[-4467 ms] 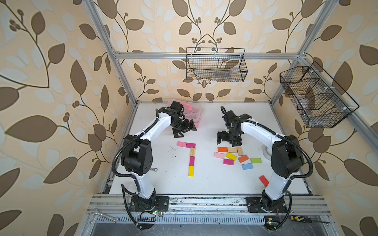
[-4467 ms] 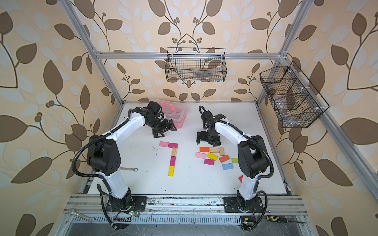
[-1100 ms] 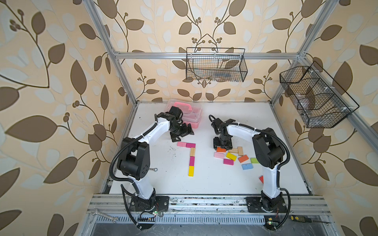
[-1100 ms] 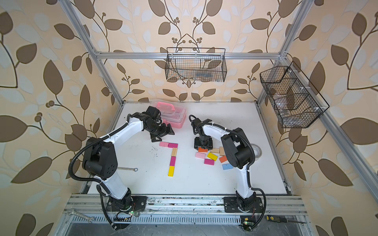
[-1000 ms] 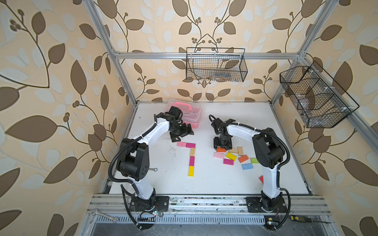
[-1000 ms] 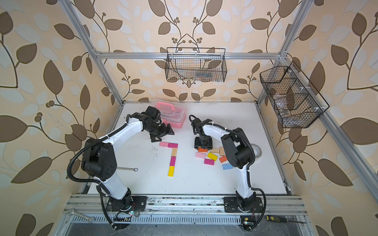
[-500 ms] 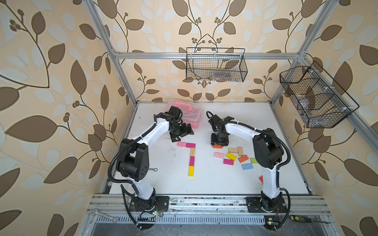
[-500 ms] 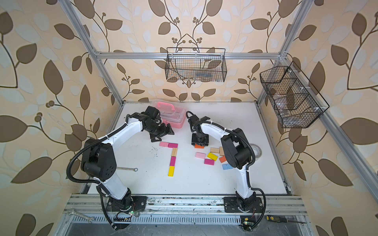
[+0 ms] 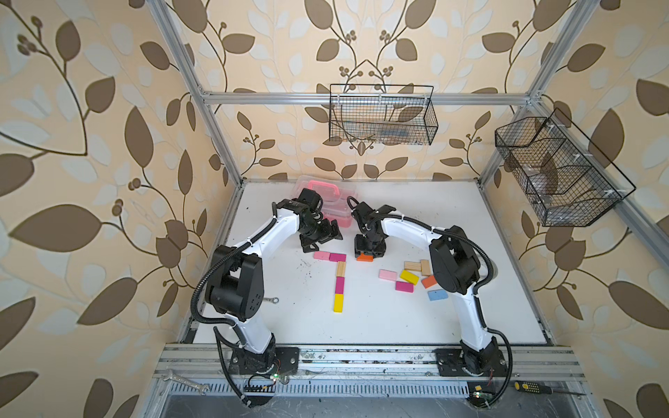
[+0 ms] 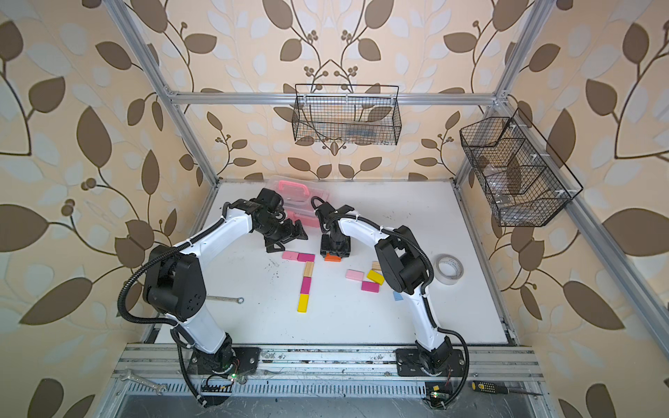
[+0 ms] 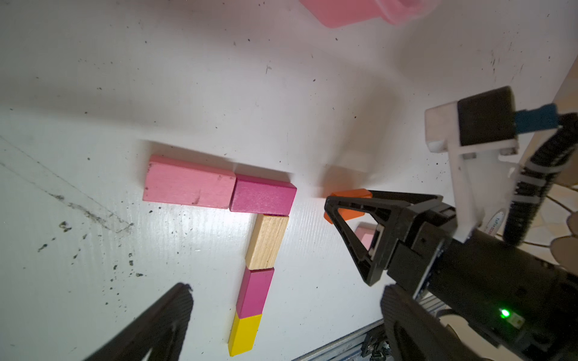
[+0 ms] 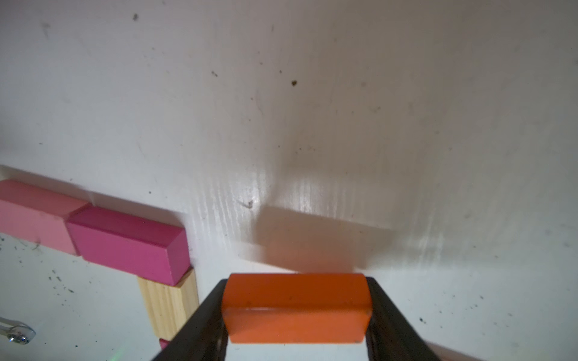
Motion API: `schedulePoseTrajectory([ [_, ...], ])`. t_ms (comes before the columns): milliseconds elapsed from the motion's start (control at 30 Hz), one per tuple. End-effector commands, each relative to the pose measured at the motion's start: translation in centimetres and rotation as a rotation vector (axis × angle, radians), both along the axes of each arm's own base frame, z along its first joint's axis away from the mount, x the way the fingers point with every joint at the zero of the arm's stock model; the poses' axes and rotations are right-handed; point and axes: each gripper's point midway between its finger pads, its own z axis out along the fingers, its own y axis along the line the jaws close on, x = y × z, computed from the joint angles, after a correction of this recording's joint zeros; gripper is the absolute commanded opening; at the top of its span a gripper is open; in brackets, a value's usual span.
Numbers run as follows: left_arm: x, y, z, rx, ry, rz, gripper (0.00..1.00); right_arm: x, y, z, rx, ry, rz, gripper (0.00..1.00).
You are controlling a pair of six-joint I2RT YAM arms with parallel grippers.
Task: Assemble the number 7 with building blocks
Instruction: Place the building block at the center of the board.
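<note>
The number 7 lies mid-table: a pink block and a magenta block form the bar. A wood block, a magenta block and a yellow block form the stem. My right gripper is shut on an orange block, held by its short ends. It is low over the table, just right of the bar's magenta end. My left gripper hangs open and holds nothing, just behind the bar. Seen from its wrist, the left gripper looks down on the figure.
Several loose building blocks lie right of the figure, among them pink, yellow, magenta and blue. A pink clear-lidded case stands at the back, a tape roll at the right, a wrench at the left.
My right gripper has closed on the orange block at the pile's edge and carried it left and back, toward the bar's right end. The left arm has barely moved.
</note>
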Motion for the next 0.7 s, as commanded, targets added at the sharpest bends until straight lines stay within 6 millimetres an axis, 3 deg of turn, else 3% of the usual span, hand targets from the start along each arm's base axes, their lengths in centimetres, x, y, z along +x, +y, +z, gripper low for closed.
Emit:
schedulePoseTrajectory([
  [0,-0.2,0.1,2.1,-0.002,-0.05,-0.025,0.97,-0.5,0.2,-0.8,-0.004,0.047,-0.016,0.59],
  [433,-0.3,0.3,2.2,0.0,-0.051,-0.021,0.97,0.5,-0.8,-1.3,-0.083,0.003,-0.003,0.6],
  [667,-0.3,0.3,2.1,-0.002,-0.05,-0.017,0.97,0.4,-0.8,-1.6,-0.087,0.009,0.004,0.68],
])
